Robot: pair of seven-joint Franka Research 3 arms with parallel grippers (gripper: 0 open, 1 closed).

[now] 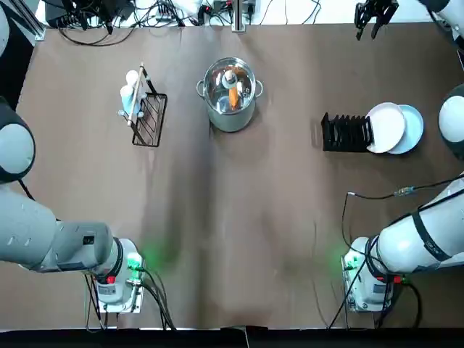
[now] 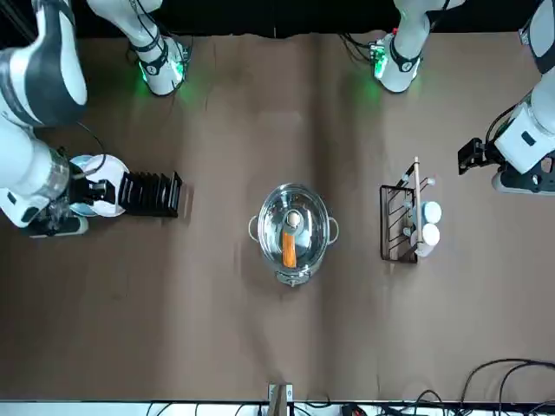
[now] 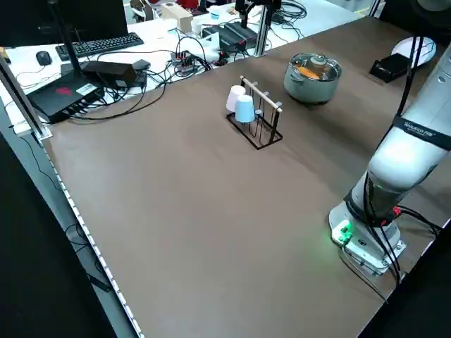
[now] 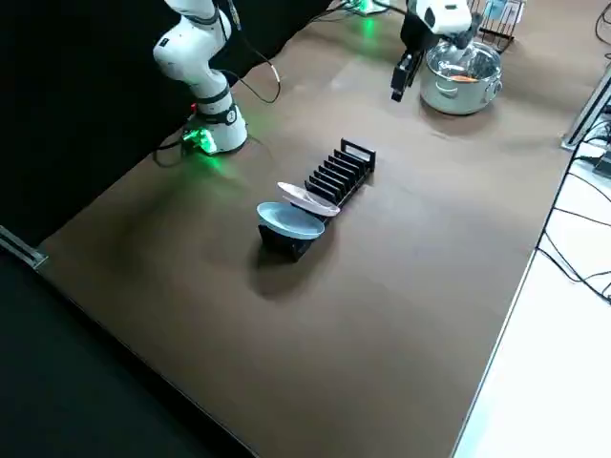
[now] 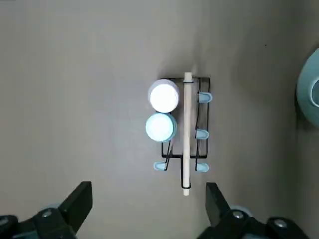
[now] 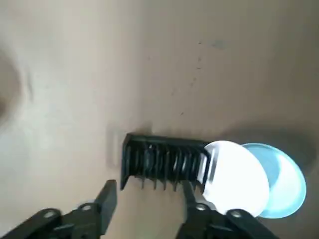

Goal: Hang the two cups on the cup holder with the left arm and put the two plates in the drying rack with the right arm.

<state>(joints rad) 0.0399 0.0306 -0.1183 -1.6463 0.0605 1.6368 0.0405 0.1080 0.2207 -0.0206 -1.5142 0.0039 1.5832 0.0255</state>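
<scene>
Both the left gripper (image 5: 149, 199) and right gripper (image 6: 149, 199) hang spread and empty, above the cups (image 5: 162, 112) on their holder (image 5: 187, 139) and the plates (image 6: 249, 179) in the rack (image 6: 162, 160), a pot (image 1: 230, 94) between.

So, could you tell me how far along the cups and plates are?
Both look done: the white cup and blue cup hang on the cup holder, and the white plate and blue plate stand in the drying rack. Both grippers, left and right, are open and empty. Nothing seems left.
</scene>
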